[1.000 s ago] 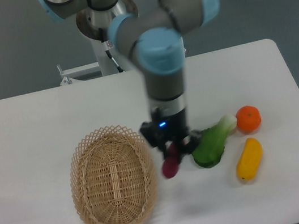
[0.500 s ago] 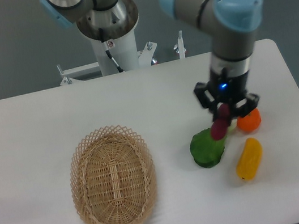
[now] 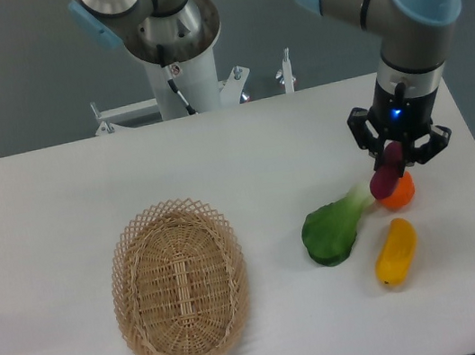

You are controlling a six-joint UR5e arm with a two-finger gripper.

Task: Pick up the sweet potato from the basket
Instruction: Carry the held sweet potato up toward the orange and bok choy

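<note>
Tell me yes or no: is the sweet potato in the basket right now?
No. The gripper holds the sweet potato over the table's right side, far from the empty basket.

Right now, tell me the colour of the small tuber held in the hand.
Dark magenta-purple: the small tapered sweet potato, seen in the fixed camera view.

White table (image 3: pixel 57 189): wicker basket (image 3: pixel 180 283), green vegetable (image 3: pixel 333 230), orange fruit (image 3: pixel 399 193), yellow vegetable (image 3: pixel 396 252).
</note>
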